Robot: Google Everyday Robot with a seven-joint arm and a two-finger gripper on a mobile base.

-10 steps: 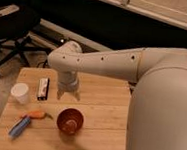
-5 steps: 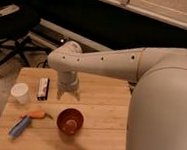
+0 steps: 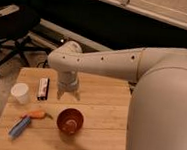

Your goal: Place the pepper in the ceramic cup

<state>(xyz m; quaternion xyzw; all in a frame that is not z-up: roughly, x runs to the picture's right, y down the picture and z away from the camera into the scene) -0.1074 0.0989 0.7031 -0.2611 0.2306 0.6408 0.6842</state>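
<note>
1. Work surface: a light wooden table [image 3: 103, 115] made of planks carries all the items.

2. Gripper [image 3: 68, 95]: it points down over the rear middle of the table, at the end of the white arm [image 3: 105, 65], which enters from the 3 o'clock side. The two fingers [image 3: 60, 94] stand spread apart with nothing between them. The height of the tips over the tabletop cannot be determined, nor can contact with the wood.

3. Pepper [image 3: 36, 115]: small and orange, it lies flat on the table at 7 o'clock from the gripper, well apart from it. Nothing grips it.

4. Ceramic cup [image 3: 20, 92]: white and upright, with its mouth open upward, it stands near the left edge at 11 o'clock from the pepper. Bare wood shows between cup and pepper.

5. Other items:
- A reddish-brown glossy bowl [image 3: 70, 121] sits at 3 o'clock from the pepper, near it but separate.
- A blue cylinder [image 3: 19, 127] lies tilted at 7 o'clock from the pepper, just beside it.
- A flat black-and-white rectangular object [image 3: 43, 89] lies between the cup and the gripper; its type cannot be determined.
- A black office chair [image 3: 10, 35] stands on the floor at 10 o'clock from the table.
</note>
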